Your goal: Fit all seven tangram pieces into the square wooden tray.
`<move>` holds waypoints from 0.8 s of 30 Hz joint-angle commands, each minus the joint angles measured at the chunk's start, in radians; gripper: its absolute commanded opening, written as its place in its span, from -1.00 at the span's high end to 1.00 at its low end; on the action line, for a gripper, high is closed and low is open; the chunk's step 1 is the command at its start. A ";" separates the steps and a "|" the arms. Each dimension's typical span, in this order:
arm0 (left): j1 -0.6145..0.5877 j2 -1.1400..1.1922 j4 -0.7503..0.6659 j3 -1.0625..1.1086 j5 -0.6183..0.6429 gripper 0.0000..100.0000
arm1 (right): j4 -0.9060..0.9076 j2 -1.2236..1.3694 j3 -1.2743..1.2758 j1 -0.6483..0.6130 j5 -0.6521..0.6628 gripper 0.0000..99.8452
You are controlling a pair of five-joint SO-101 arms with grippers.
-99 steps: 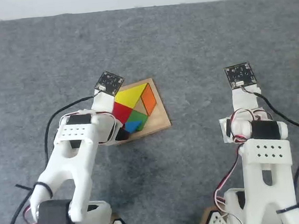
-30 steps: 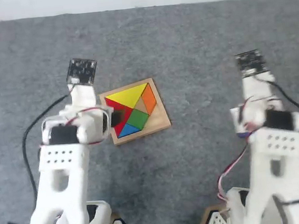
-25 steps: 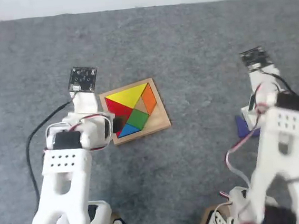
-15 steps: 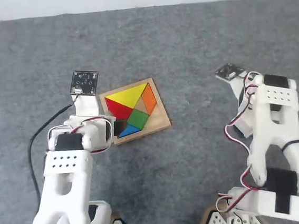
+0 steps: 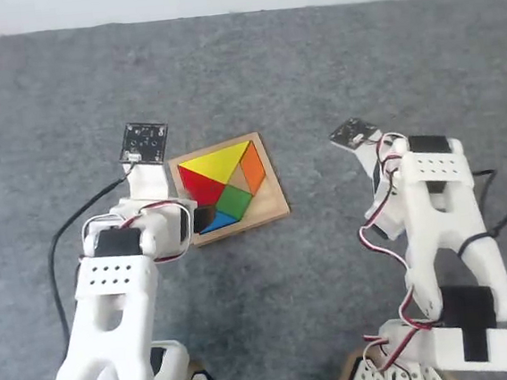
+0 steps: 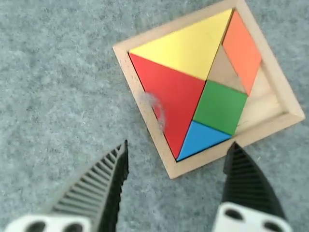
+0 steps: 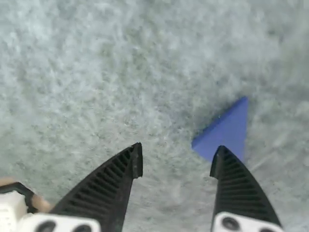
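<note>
Swung in over the last loose piece.
Brought the right gripper [image 7: 178, 147], jaws wide and empty, to centre right above the blue-violet wooden triangle [image 7: 224, 130] on grey carpet [image 7: 96, 72]; drew the left gripper [image 6: 179, 145], also agape, back off the square wooden tray [image 5: 273, 202] left of centre, six pieces seated, one gap left.
</note>
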 commanded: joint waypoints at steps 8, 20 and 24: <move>-0.003 -0.035 -0.040 0.013 0.003 0.39 | 0.018 -0.030 -0.012 0.125 0.221 0.52; -0.006 -0.035 -0.038 0.012 0.003 0.39 | -0.220 -0.084 0.126 0.191 0.353 0.40; -0.006 -0.035 -0.038 0.012 0.003 0.39 | -0.251 -0.041 0.132 0.191 0.342 0.41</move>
